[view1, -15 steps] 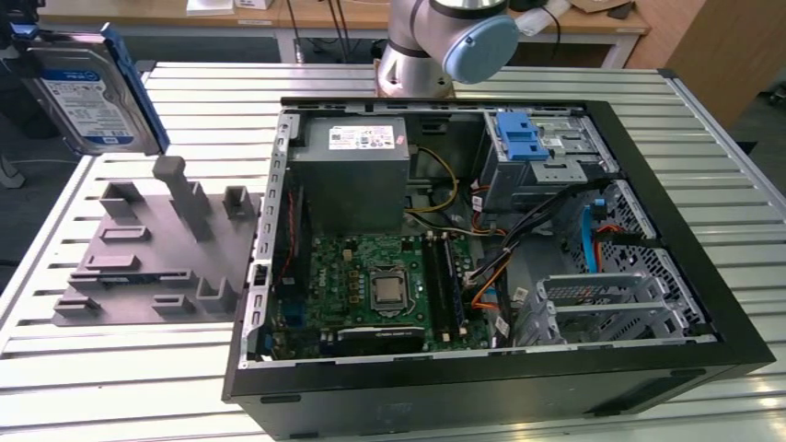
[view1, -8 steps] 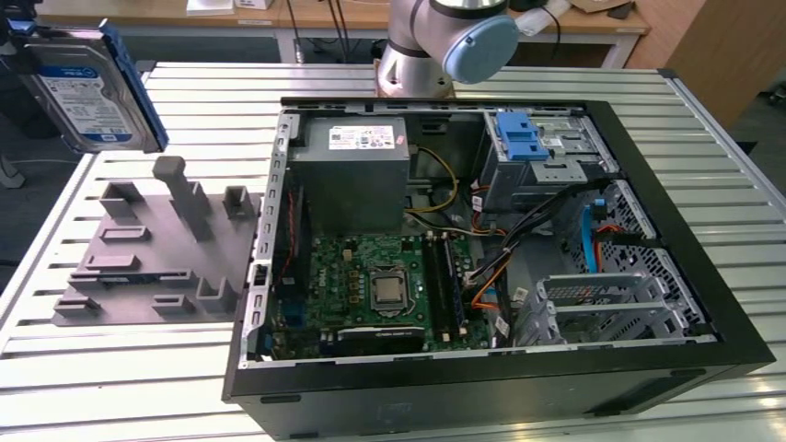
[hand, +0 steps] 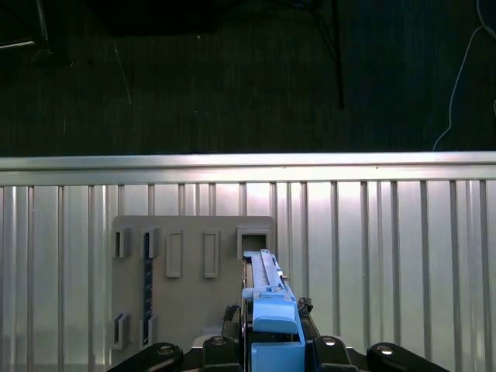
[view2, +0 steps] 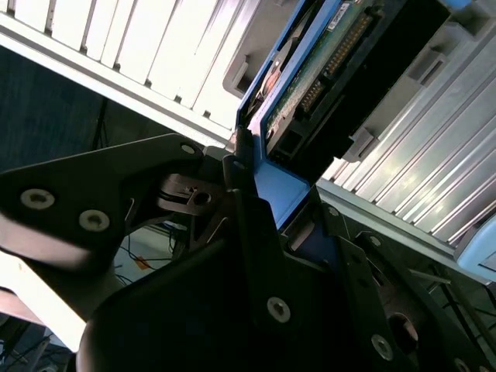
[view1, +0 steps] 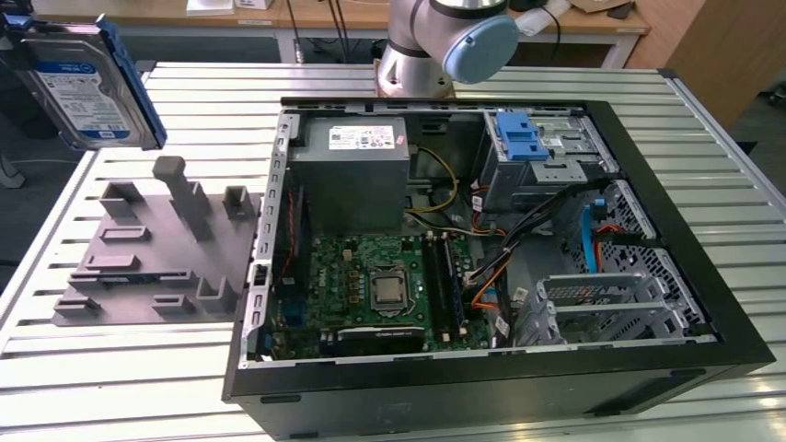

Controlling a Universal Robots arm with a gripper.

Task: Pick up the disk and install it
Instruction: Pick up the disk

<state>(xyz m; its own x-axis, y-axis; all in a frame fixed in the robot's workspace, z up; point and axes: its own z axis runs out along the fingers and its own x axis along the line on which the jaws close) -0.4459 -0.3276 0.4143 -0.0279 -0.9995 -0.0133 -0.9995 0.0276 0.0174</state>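
The gripper (view2: 275, 203) is clenched on the disk (view2: 325, 70), its black fingers (view2: 242, 194) pressed against the blue carrier bracket (hand: 271, 333) that frames it. The disk is a flat silver drive with a white-and-blue label; its connector pins and green board edge face the second wrist view. In the exterior view it hangs upright in the air, at ten o'clock from the open computer case (view1: 491, 396). Below it, at nine o'clock from the case, a grey fixture plate (view1: 135, 267) lies on the slatted aluminium table (view1: 123, 368), with bare slats around the plate. The arm's base (view1: 418, 64) stands at twelve o'clock. Past the table edge the floor (hand: 232, 77) is dark.
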